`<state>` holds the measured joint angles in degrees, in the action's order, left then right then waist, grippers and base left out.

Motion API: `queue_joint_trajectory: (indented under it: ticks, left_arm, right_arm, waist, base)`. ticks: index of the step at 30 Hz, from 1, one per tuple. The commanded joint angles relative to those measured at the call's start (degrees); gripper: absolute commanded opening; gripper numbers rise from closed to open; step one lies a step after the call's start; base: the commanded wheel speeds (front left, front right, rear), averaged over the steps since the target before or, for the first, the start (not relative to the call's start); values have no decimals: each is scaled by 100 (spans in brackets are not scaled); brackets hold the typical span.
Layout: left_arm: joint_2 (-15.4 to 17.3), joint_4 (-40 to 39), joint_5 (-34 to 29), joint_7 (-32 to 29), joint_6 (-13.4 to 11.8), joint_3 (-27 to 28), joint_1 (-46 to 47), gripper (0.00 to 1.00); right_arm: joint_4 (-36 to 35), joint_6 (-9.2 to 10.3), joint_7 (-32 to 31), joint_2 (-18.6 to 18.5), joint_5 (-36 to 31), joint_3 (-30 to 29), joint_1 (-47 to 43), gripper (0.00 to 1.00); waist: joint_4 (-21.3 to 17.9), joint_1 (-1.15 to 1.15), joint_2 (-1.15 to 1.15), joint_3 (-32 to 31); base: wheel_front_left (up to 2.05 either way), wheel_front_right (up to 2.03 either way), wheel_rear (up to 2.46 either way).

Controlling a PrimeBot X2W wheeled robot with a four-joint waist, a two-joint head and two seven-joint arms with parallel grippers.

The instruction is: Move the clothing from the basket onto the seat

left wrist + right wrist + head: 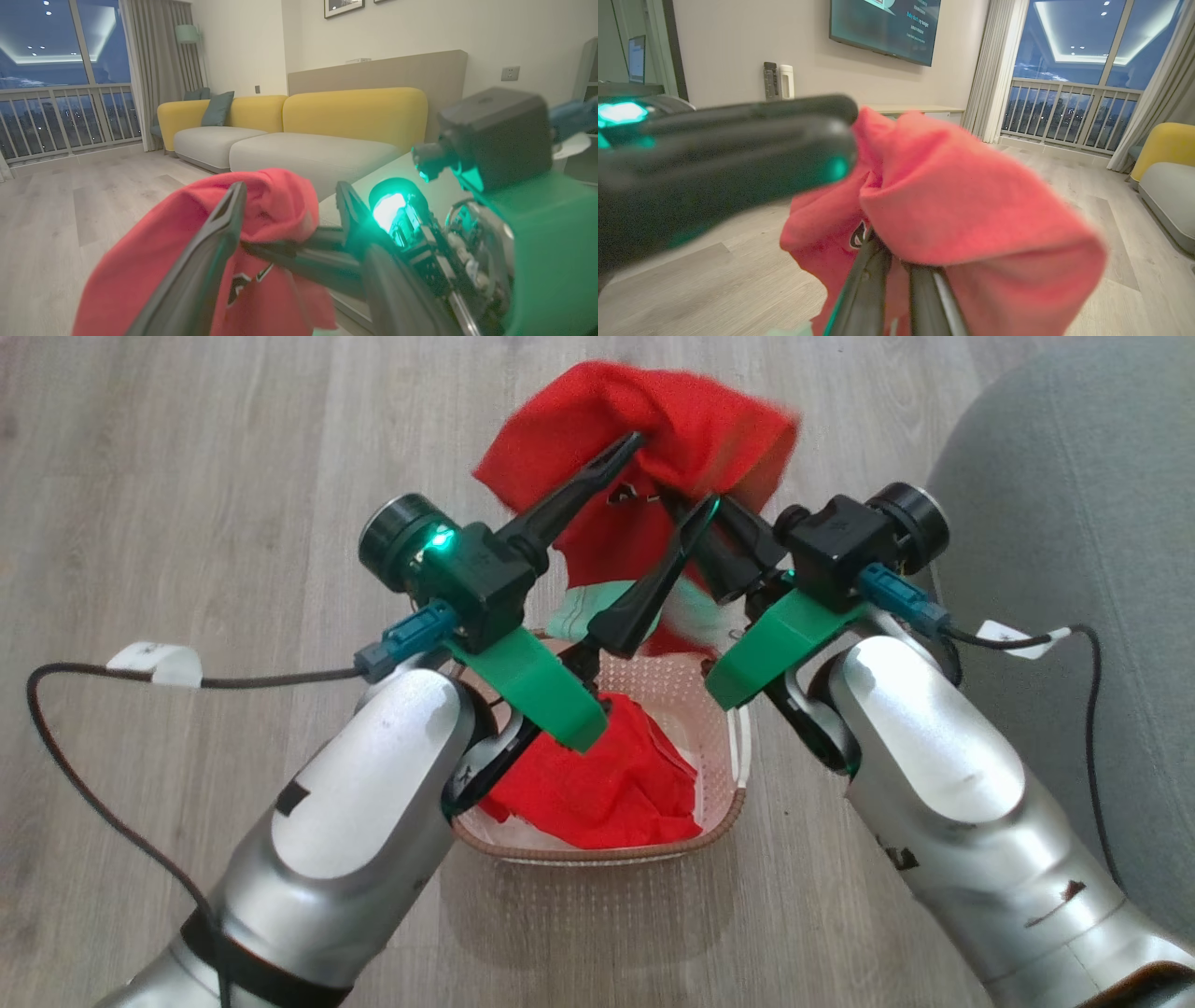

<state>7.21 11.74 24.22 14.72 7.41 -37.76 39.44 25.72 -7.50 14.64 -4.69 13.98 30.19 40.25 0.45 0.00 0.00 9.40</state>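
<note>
A red piece of clothing with a printed logo hangs above the basket. My right gripper is shut on it, and in the right wrist view the cloth is pinched between its fingers. My left gripper is open, its jaws spread wide on either side of the same garment. A second, plain red garment lies in the cream basket under my left wrist. The grey-green seat is at the right edge.
Wooden floor surrounds the basket. Cables trail from both wrists. A yellow and pale sofa stands against the wall, with a window and curtains beyond, and a wall-mounted screen.
</note>
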Motion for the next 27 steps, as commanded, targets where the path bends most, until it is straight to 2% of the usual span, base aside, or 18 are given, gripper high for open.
queue_joint_trajectory:
  ticks: [1,12,21,22,23,24,27]
  left_arm:
    - [151,-128,58,28,8,135,125,100]
    - [334,-35,104,28,8,188,-41,100]
    - [504,8,69,28,8,197,-251,100]
    - [504,8,69,28,8,197,-251,100]
    - [554,32,38,28,8,187,-311,100]
    - [554,32,38,28,8,187,-311,100]
    - [613,51,5,28,8,200,-432,100]
  right_arm:
    - [-272,1,36,111,-57,-59,23,0]
    - [-523,1,36,8,-172,-421,-206,0]
    - [-763,1,36,-24,-201,-674,-421,0]
    - [-763,1,36,-24,-201,-674,-421,0]
    - [-817,1,36,-17,-200,-709,-470,0]
    - [-817,1,36,-17,-200,-709,-470,0]
    - [-940,1,36,-20,-191,-790,-570,0]
  waist:
    - [-55,0,0,12]
    - [-674,0,0,35]
    - [-1481,0,0,-11]
    - [-1481,0,0,-11]
    - [-1690,0,0,-20]
    - [-1690,0,0,-20]
    - [-2082,0,0,-27]
  base:
    - [0,0,0]
    - [0,0,0]
    - [0,0,0]
    - [0,0,0]
    - [0,0,0]
    - [0,0,0]
    - [0,0,0]
